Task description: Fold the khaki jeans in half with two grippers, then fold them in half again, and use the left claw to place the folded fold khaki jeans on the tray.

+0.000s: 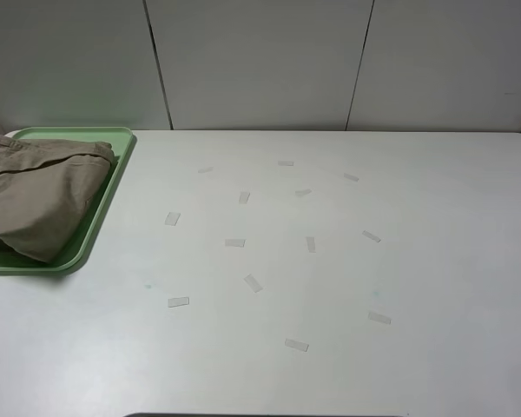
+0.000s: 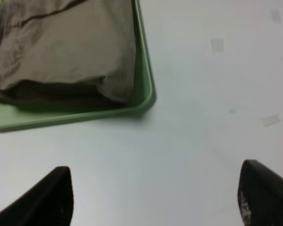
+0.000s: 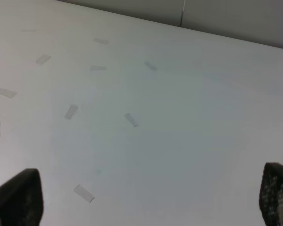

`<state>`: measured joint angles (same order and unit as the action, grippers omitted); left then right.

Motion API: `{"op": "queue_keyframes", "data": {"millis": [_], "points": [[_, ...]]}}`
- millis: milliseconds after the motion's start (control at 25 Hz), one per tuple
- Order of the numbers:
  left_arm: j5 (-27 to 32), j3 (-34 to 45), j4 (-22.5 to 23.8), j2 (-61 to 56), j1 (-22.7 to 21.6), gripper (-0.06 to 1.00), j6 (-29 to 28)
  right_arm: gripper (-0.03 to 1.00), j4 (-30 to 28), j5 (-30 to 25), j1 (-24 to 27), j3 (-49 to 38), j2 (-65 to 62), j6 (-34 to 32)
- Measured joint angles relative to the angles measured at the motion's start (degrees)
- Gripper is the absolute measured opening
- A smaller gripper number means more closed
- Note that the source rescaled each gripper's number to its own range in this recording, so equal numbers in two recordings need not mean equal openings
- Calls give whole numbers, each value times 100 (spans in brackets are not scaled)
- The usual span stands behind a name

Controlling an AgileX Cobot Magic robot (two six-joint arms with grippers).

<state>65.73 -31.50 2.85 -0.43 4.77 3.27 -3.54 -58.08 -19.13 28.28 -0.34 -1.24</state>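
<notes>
The khaki jeans [image 1: 39, 195] lie folded in a bundle on the pale-green tray [image 1: 111, 189] at the table's far left. The left wrist view shows the same folded cloth [image 2: 66, 47] resting inside the tray [image 2: 144, 80]. My left gripper [image 2: 155, 197] is open above bare table, a short way off the tray's corner, with nothing between its black fingertips [image 2: 54, 195]. Back by the near side of the table my right gripper [image 3: 151, 200] also stands open and empty. Neither arm shows in the exterior high view.
Several small strips of clear tape [image 1: 253, 282] are scattered over the white table [image 1: 373, 261]. A pale panelled wall [image 1: 260, 61] rises behind the table's far edge.
</notes>
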Motion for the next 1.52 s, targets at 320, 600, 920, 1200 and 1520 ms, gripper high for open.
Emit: {"op": "queue_keyframes", "data": {"millis": [320, 600, 920, 1200, 1520], "points": [[-461, 327, 398, -6, 642, 79, -529, 99, 0, 0, 0, 0, 0, 0], [-466, 327, 443, -6, 642, 79, -562, 99, 0, 0, 0, 0, 0, 0], [-466, 327, 443, -6, 1134, 79, -567, 99, 0, -6, 0, 0, 0, 0], [-466, 327, 443, -6, 1378, 79, -567, 99, 0, -6, 0, 0, 0, 0], [-466, 327, 443, -6, 1378, 79, -567, 99, 0, -6, 0, 0, 0, 0]]}}
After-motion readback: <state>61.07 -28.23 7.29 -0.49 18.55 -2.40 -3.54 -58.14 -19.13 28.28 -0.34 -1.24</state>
